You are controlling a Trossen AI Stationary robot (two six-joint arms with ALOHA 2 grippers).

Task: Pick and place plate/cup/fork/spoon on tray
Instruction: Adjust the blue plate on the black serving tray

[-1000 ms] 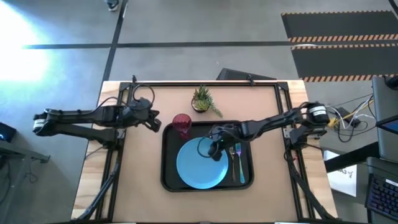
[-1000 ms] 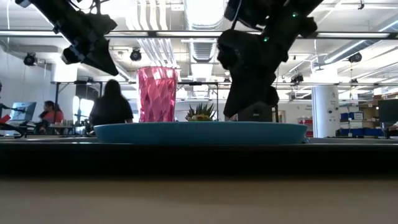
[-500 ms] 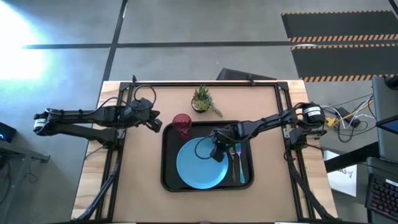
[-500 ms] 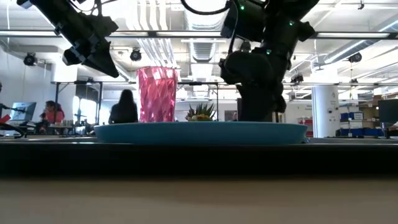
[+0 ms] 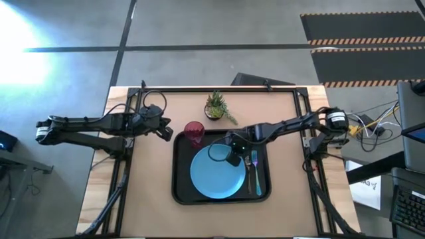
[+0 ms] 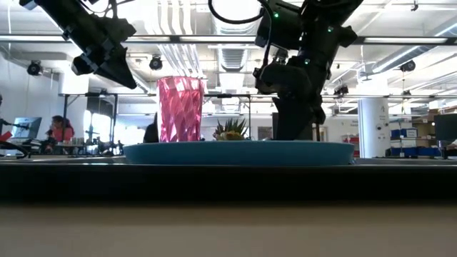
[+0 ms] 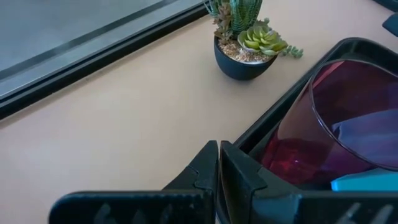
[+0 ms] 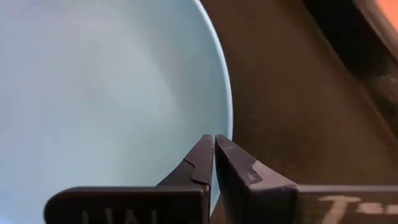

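Observation:
The black tray (image 5: 182,192) lies mid-table. On it rests the light-blue plate (image 5: 212,180), with the blue-handled fork (image 5: 255,176) flat on the tray floor to its right. The red cup (image 5: 194,133) stands upright in the tray's far-left corner. A dark-handled spoon lies on the tray between the plate and the fork. My right gripper (image 5: 233,159) is shut and points steeply down at the plate's far-right rim. My left gripper (image 5: 167,131) is shut, raised above the table just left of the cup (image 7: 329,124), and holds nothing. My right gripper's shut fingertips (image 8: 213,146) stand right at the plate's rim (image 8: 225,127), on its far-right side, slanting down from above. The tips hide the meeting point, so I cannot tell whether they touch the rim.
A small potted plant (image 5: 216,106) stands on the table beyond the tray's far edge. A black frame rail (image 5: 219,89) runs along the table's far edge. Bare tabletop lies left, right and near of the tray.
My right gripper has tipped more steeply downward and shifted a little toward the table's right, staying shut. The plate has slid slightly toward the right on the tray; its left edge has moved right in the low view.

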